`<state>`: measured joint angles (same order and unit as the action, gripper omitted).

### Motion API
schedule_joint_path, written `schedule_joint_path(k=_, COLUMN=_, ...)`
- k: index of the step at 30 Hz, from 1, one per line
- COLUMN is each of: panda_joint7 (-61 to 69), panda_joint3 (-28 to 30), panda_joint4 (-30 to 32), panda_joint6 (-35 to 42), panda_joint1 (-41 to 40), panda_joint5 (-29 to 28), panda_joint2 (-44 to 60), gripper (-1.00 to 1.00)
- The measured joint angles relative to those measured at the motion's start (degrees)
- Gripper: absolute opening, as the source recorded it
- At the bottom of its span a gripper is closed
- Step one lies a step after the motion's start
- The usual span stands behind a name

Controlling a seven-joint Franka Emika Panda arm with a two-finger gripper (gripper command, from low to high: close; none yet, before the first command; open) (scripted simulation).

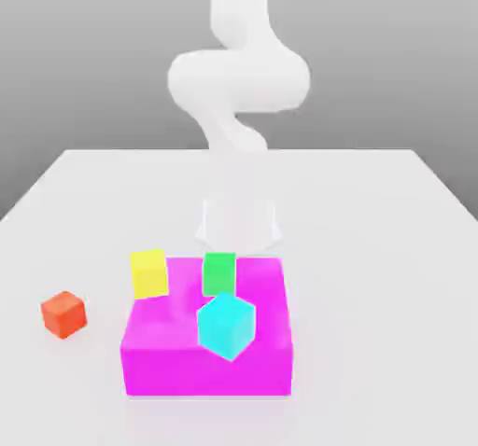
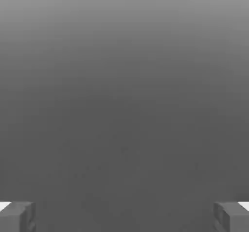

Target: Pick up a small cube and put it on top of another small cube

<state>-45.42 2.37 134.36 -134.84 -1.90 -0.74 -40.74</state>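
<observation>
Several small cubes show in the exterior view. An orange-red cube [image 1: 63,313] rests on the white table [image 1: 373,248] toward the exterior view's left. A yellow cube [image 1: 148,273] stands at the left back corner of a large magenta block [image 1: 187,360]. By the block's back edge is a green cube [image 1: 219,274]. A cyan cube [image 1: 226,326] sits tilted over the block's front part. My gripper [image 1: 238,239] is out of the exterior view. In the hand view my gripper [image 2: 124,216] is open, its fingertips [image 2: 17,216] far apart with nothing between them.
The magenta block is much larger than the cubes and stands in the table's front middle. The white arm [image 1: 238,80] rises behind it. Bare table lies to the exterior view's right and at the back.
</observation>
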Motion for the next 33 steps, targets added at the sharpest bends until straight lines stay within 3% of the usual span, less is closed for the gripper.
schedule_joint_path(k=12, panda_joint7=4.16, panda_joint3=13.49, panda_joint4=12.61, panda_joint6=-15.13, panda_joint1=-9.52, panda_joint5=-0.75, panda_joint2=25.01, gripper=0.00)
schedule_joint_path(k=20, panda_joint7=11.62, panda_joint3=20.74, panda_joint4=20.85, panda_joint6=-24.98, panda_joint1=-17.23, panda_joint5=5.35, panda_joint2=42.14, gripper=0.00)
schedule_joint_path(k=23, panda_joint7=16.48, panda_joint3=18.51, panda_joint4=21.86, panda_joint6=-29.05, panda_joint1=-20.81, panda_joint5=11.12, panda_joint2=48.70, gripper=0.00)
schedule_joint_path(k=27, panda_joint7=23.08, panda_joint3=9.90, panda_joint4=20.18, panda_joint6=-35.18, panda_joint1=-27.66, panda_joint5=19.75, panda_joint2=57.03, gripper=0.00)
schedule_joint_path(k=28, panda_joint7=24.23, panda_joint3=7.57, panda_joint4=19.75, panda_joint6=-36.68, panda_joint1=-29.68, panda_joint5=21.19, panda_joint2=58.89, gripper=-1.00)
schedule_joint_path(k=33, panda_joint7=24.11, panda_joint3=7.56, panda_joint4=19.74, panda_joint6=-36.62, panda_joint1=-29.69, panda_joint5=21.08, panda_joint2=58.89, gripper=-1.00)
